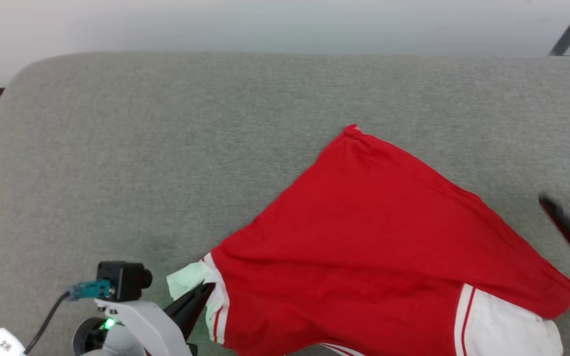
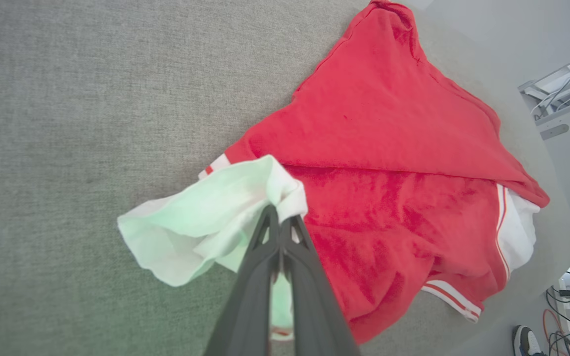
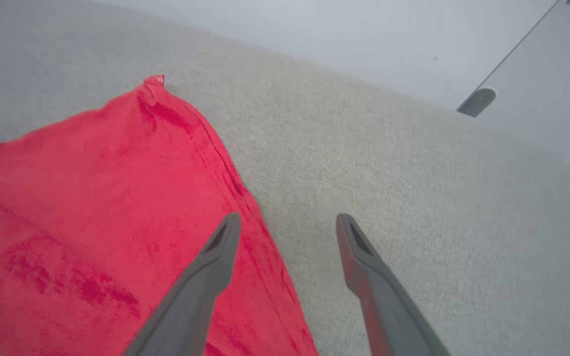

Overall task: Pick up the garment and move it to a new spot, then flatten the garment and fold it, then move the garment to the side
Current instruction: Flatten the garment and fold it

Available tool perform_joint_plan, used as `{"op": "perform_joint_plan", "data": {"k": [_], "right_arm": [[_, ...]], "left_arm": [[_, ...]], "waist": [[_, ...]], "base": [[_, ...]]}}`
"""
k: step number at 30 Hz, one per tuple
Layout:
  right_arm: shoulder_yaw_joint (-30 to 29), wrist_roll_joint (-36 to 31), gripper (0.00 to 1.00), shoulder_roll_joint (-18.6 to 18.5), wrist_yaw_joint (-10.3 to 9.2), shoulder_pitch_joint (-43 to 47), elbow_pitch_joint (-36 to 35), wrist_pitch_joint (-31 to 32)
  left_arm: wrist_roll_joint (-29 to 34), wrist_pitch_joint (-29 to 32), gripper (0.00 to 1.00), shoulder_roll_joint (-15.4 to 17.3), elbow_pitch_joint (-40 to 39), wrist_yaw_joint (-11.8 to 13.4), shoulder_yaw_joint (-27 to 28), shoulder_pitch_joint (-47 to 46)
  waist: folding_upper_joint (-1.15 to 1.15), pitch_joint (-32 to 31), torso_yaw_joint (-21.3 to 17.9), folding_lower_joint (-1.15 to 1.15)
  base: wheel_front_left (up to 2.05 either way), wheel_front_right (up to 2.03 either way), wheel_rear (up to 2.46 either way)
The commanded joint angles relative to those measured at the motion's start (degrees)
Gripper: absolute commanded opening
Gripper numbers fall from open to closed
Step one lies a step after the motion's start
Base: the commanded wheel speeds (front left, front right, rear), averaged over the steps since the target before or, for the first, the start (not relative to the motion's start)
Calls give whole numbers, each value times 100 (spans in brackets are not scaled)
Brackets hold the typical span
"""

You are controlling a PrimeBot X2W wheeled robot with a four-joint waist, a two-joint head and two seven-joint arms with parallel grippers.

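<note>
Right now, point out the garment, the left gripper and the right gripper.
garment (image 1: 364,237): head view, middle of the red body.
left gripper (image 2: 280,217): left wrist view, between the fingertips pinching the white sleeve.
right gripper (image 3: 287,220): right wrist view, midway between the spread fingertips.

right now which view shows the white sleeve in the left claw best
The left wrist view: the left claw is shut on the bunched white sleeve of the red soft-fabric shirt, seen close. The head view shows a small corner of it beside the claw. The right wrist view shows the shirt's red body.
</note>
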Motion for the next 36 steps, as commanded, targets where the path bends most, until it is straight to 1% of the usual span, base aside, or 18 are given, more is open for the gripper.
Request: {"op": "perform_joint_plan", "data": {"k": [1, 4, 9, 11, 13, 15, 18, 22, 27, 32, 36], "right_arm": [[119, -56, 100, -37, -2, -245, -11, -215], [472, -151, 100, -125, -2, -816, 116, -740], [1202, -290, 100, -149, -3, -1815, 787, -1614], [1495, -282, 100, -126, -3, -2199, 1172, -1822], [1858, -163, 100, -99, -2, -2533, 1568, -1841], [2227, 16, 100, -111, -3, -2894, 1955, -1757], [2809, 355, 100, -139, -4, -3368, 2508, -1459], [3574, 876, 100, -215, -3, -3946, 3148, -860], [4398, 1409, 100, -308, -3, -4541, 3688, -209], [5093, 1577, 100, -359, -3, -5040, 4120, 86], [5500, 1741, 100, -280, -3, -5287, 4554, 240]], "left_arm": [[38, -4, 0, -59, 9, -36, -14, -51], [76, 29, 0, -148, 55, -96, -33, -110], [111, 68, 0, -312, 151, -197, -79, -216], [138, 88, 0, -393, 199, -240, -109, -259], [146, 109, 0, -460, 245, -296, -132, -315], [176, 120, 0, -522, 317, -343, -147, -364], [218, 149, 0, -635, 397, -427, -175, -461], [283, 185, 0, -781, 524, -533, -209, -590], [353, 207, 0, -973, 683, -650, -248, -755], [411, 235, 0, -1155, 848, -795, -294, -903], [418, 229, 0, -1269, 986, -883, -305, -954]], "waist": [[0, 19, 103, 0], [0, 45, 236, 0], [0, 119, 483, 0], [0, 168, 588, 0], [0, 216, 690, 0], [0, 273, 782, 0], [0, 374, 912, 0], [0, 517, 1064, 0], [0, 685, 1224, 0], [0, 810, 1375, 0], [0, 861, 1460, 0]], "base": [[0, 0, 0], [0, 0, 0], [0, 0, 0], [0, 0, 0], [0, 0, 0], [0, 0, 0], [0, 0, 0], [0, 0, 0], [0, 0, 0], [0, 0, 0], [0, 0, 0]]}}
